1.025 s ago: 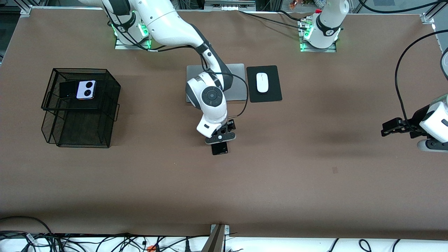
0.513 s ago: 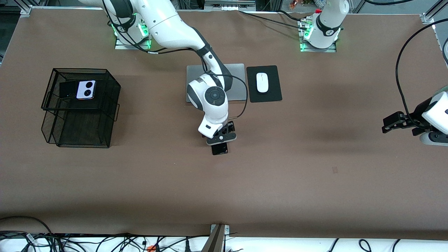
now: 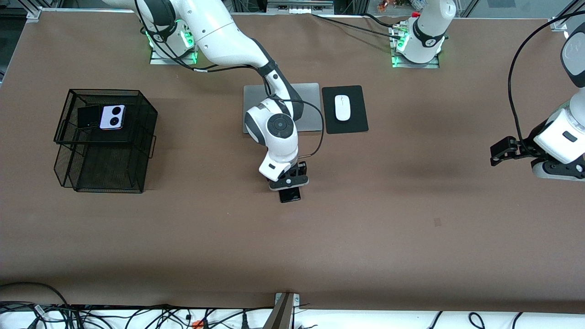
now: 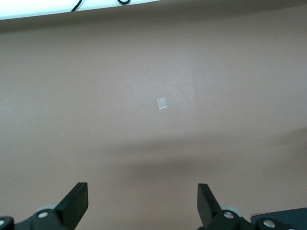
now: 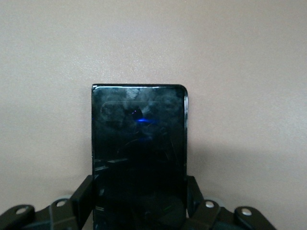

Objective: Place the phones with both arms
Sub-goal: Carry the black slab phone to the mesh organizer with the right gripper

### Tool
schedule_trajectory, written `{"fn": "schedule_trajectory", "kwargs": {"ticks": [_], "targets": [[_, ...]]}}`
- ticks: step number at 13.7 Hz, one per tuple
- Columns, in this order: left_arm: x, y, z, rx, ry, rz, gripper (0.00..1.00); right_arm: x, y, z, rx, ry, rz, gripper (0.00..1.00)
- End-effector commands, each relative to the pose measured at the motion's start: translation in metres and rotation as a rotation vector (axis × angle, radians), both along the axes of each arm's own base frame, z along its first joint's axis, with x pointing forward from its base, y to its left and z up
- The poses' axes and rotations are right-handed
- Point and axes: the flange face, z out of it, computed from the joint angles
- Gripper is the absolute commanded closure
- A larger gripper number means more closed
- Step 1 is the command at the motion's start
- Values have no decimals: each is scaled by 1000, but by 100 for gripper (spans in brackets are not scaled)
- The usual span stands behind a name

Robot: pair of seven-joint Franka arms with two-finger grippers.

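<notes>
At mid-table, the right tool (image 3: 289, 183) has its fingers closed on the sides of a black phone (image 3: 290, 194) lying on the table (image 3: 365, 219), nearer the camera than a grey laptop (image 3: 311, 105). Over the table's end, the left tool (image 3: 499, 153) hangs spread wide, holding nothing.

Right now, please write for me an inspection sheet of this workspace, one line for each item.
Surface: brown table, one small pale mark.
Job's things: black phone between the fingers of the right gripper; lavender flip phone and a dark phone lie on the top tier of the black mesh rack.
Clutter: white mouse on black pad; grey laptop, partly hidden by the right arm.
Grippers: right shut on the black phone; left gripper open, over bare table at the left arm's end, waiting.
Cables: tangle along the table edge nearest the front camera.
Surroundings: metal frame corners.
</notes>
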Motion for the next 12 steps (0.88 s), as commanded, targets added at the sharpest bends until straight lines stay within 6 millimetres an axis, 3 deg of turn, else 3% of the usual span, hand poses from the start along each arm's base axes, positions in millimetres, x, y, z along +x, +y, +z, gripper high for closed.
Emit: {"fn": "schedule_trajectory", "kwargs": {"ticks": [1, 2, 4, 6, 8, 10, 12], "targets": [[-14, 1, 3, -14, -16, -16, 0, 8, -2, 23, -6, 6, -20, 82], [-13, 2, 3, -14, -16, -14, 0, 9, -8, 36, -27, 39, -33, 82], [-13, 4, 6, -14, -22, -10, 0, 33, -42, 87, -7, 94, -103, 82], [-12, 0, 10, -14, -28, -13, 0, 66, -99, 137, 22, 128, -100, 81], [-10, -7, 11, -14, -36, -16, 0, 95, -171, 166, 30, 188, -98, 81], [-5, -10, 24, -14, -53, -24, 0, 118, -241, 182, 27, 226, -96, 79], [-2, -16, 18, -14, -39, -31, 0, 129, -305, 184, -25, 233, -137, 80]]}}
